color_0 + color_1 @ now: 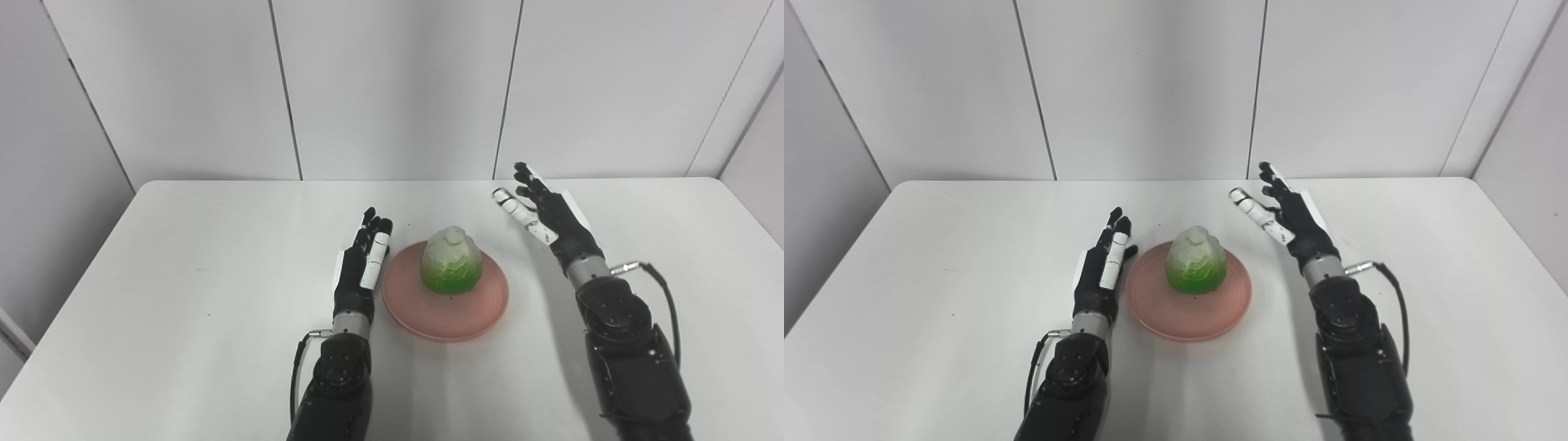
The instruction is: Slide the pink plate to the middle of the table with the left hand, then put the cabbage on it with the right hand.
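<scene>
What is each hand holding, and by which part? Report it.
Nothing is held. The left hand is open beside the pink plate, and the right hand is open, apart from the cabbage, which sits on the plate.

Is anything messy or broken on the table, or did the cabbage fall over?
Nothing stands out. The cabbage sits upright on the pink plate, a bit toward its far side, and nothing is spilled or cracked. The left hand is open beside the plate, and the right hand is open, off to the right.
</scene>
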Controlling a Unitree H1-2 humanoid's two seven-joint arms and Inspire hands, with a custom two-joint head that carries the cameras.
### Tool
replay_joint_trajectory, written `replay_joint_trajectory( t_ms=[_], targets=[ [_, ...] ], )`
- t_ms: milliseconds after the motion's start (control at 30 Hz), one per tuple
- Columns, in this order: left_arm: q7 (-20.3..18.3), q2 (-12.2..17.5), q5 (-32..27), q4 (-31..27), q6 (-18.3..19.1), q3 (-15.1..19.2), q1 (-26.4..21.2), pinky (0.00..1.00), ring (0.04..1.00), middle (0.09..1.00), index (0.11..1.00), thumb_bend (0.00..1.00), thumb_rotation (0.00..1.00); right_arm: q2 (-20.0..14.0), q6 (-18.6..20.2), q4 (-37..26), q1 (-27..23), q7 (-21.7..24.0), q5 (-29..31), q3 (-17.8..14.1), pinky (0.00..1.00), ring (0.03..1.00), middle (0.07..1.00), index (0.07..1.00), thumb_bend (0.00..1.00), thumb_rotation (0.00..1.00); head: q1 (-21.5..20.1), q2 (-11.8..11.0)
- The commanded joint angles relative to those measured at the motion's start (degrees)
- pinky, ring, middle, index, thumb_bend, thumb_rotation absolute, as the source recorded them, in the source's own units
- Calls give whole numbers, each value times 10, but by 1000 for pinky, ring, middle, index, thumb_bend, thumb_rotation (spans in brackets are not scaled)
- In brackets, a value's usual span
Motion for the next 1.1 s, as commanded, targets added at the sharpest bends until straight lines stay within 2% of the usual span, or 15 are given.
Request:
replay_joint_trajectory(
  t_ms=[0,133,200,500,733,900,1067],
  targets=[
    [22,7,16,13,-32,0,-10,995,996,996,983,821,865,8,-35,-7,-10,-16,37,-14,981,975,972,974,1000,853,1,0],
    [35,9,21,25,-37,1,-18,1000,1000,1000,995,812,861,28,-37,11,-4,-42,81,-37,993,975,963,975,1000,980,-1,0],
    [38,13,21,35,-38,0,-24,1000,1000,1000,999,830,864,38,-33,15,3,-54,96,-45,992,959,952,965,1000,996,-1,0],
    [34,26,7,60,-26,8,-48,1000,1000,1000,1000,827,875,41,-47,40,34,-61,119,-27,1000,949,953,975,983,1000,-1,0],
    [34,37,-4,75,-17,21,-63,1000,1000,1000,1000,807,895,29,-61,65,43,-63,110,-7,1000,954,920,943,983,1000,-1,1],
    [29,41,-12,81,-19,25,-63,1000,1000,1000,1000,815,904,27,-59,71,48,-59,123,-7,1000,959,918,933,980,1000,-2,1],
    [34,42,-8,86,-21,23,-63,999,986,954,994,824,916,26,-54,69,50,-53,145,-12,1000,973,937,948,987,1000,-2,1]
  ],
)
